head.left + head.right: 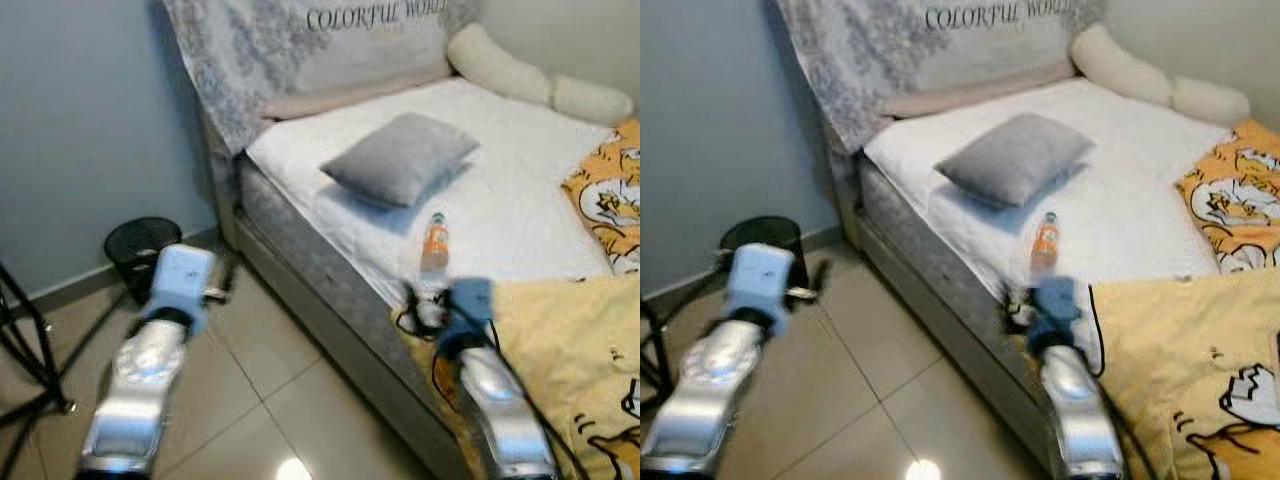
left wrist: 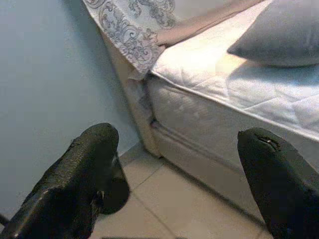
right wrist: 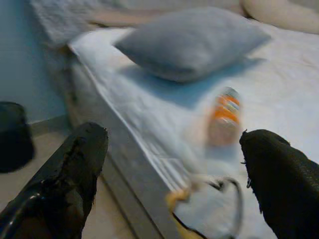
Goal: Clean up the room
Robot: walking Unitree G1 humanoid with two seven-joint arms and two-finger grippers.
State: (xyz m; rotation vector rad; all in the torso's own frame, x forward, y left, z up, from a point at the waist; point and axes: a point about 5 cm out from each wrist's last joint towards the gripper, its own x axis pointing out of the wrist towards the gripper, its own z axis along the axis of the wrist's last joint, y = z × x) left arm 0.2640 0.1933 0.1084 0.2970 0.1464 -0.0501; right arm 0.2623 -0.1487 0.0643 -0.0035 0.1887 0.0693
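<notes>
A clear orange-labelled bottle (image 1: 434, 246) lies on its side on the bed's (image 1: 520, 190) white sheet.

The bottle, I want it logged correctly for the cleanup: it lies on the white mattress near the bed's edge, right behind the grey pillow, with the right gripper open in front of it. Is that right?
Not quite. The bottle lies in front of the grey pillow, nearer the robot, not behind it, as the left eye view shows. The rest holds: it is on the white mattress near the edge, and the right gripper is open before it.

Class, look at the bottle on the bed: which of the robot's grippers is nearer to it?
Right. The right gripper sits open just in front of the bottle at the mattress edge; the left gripper hangs open over the floor near the bin.
</notes>
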